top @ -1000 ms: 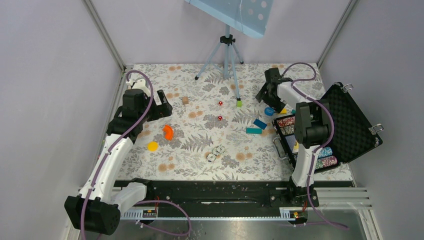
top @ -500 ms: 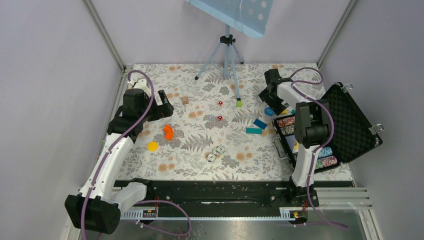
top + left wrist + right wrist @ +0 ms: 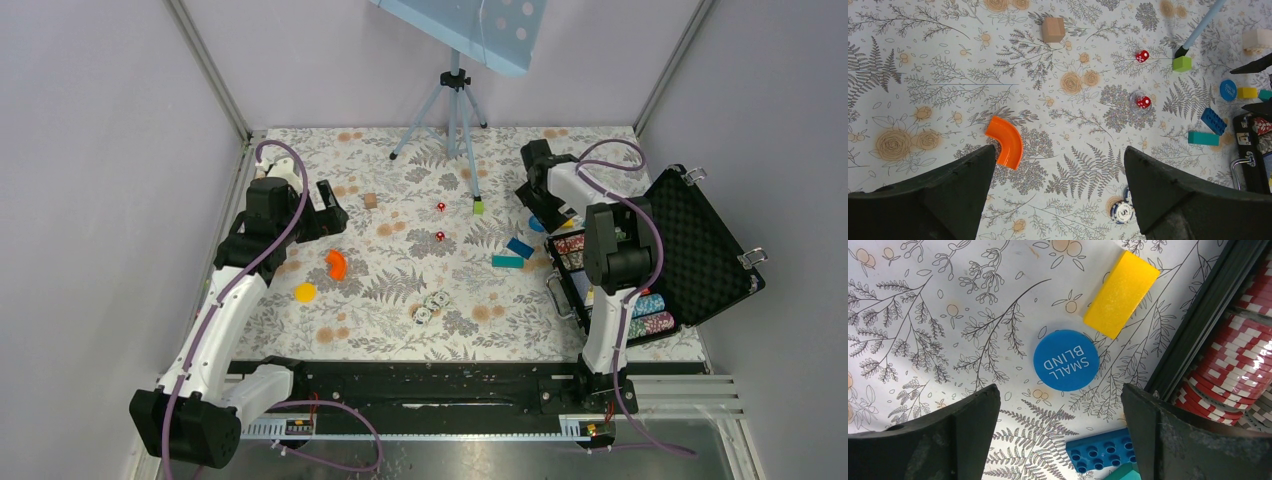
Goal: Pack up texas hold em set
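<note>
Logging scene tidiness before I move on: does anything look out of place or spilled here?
Yes. Poker pieces lie loose on the table, outside the open case: the blue SMALL BLIND disc beside it, two red dice mid-table, a few chips toward the near edge. Toy bricks are mixed among them.

Blue round disc [image 3: 1066, 360] on floral cloth: white lettering "SMALL BLIND", seen upside down.
</note>
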Controlling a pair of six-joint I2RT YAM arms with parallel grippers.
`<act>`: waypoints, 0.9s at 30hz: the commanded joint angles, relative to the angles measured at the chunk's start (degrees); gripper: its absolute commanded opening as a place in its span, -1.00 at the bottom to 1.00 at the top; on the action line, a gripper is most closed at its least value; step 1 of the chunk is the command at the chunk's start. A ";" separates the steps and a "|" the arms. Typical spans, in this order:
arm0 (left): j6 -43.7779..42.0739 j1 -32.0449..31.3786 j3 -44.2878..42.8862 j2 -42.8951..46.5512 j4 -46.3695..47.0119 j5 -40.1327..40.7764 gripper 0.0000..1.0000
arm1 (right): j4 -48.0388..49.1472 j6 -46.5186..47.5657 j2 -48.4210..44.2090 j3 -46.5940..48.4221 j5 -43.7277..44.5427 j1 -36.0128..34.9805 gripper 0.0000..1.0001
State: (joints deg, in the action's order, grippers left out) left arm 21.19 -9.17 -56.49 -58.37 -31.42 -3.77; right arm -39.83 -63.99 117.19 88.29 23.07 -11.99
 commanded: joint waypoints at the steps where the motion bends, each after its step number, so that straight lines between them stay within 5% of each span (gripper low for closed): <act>1: -0.18 0.12 0.06 0.45 2.83 -1.11 0.98 | -2.07 -1.89 0.64 2.73 3.97 -0.96 0.92; 27: -0.19 -0.22 0.40 0.93 2.81 -1.27 0.97 | -7.18 -6.51 1.91 4.31 15.31 -6.44 0.88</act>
State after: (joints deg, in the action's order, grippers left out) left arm 21.19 -9.17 -56.40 -58.22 -31.33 -3.95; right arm -42.96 -65.56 119.11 91.68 33.85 -17.32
